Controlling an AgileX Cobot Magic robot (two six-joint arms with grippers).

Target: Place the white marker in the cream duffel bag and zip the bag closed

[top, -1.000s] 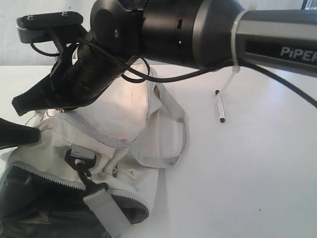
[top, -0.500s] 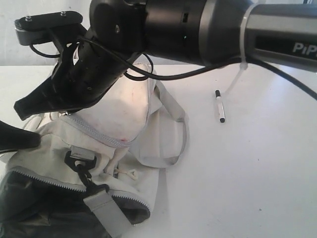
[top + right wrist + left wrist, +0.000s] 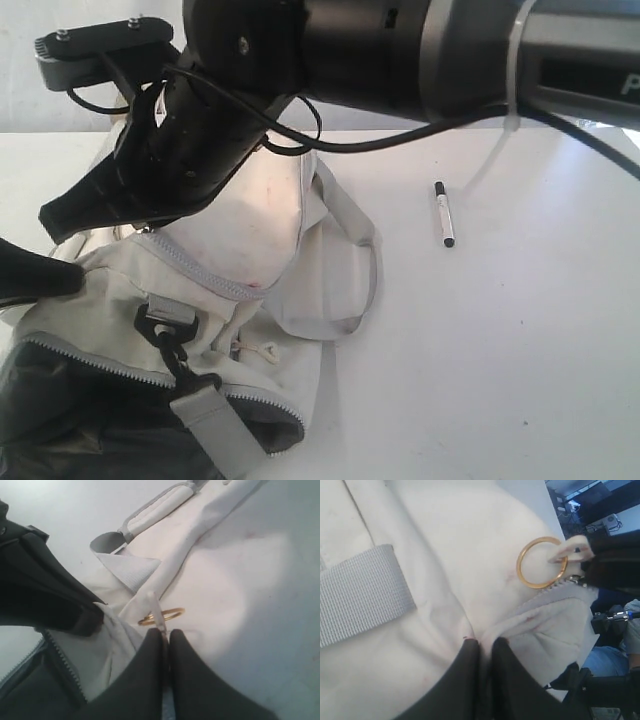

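1. The white marker (image 3: 443, 214) lies flat on the bare table (image 3: 520, 350). It is on the right half and closer to the far edge than to the near one. It is not in the cream duffel bag (image 3: 270, 215), which is heaped toward the near-left corner, well apart from it.
2. The marker's long axis runs roughly from the far edge to the near edge, leaning slightly rightward at its near end. Both ends are dark, and open table surrounds it.
3. The right pincer (image 3: 162, 640) has its fingers pressed together on the pale pull tab (image 3: 155, 609) that carries the gold ring (image 3: 176, 612). It has reached across to the bag's far-left part, so the marker lies off to its right, on the side where the right arm (image 3: 400, 50) enters.
4. The left pincer (image 3: 485, 652) is pressed together too, pinching a fold of the bag's cream cloth close to the same ring. It sits near the left edge, with the whole bag between it and the marker.
5. Judgement: the right arm is the nearer one and the natural choice for the pick. It would have to let go of the tab, swing back toward the right edge, and close its fingers across the barrel, square to the far-near axis.
6. The bag's mouth gapes at the near-left corner, showing dark lining, so the carry back runs leftward and nearward.
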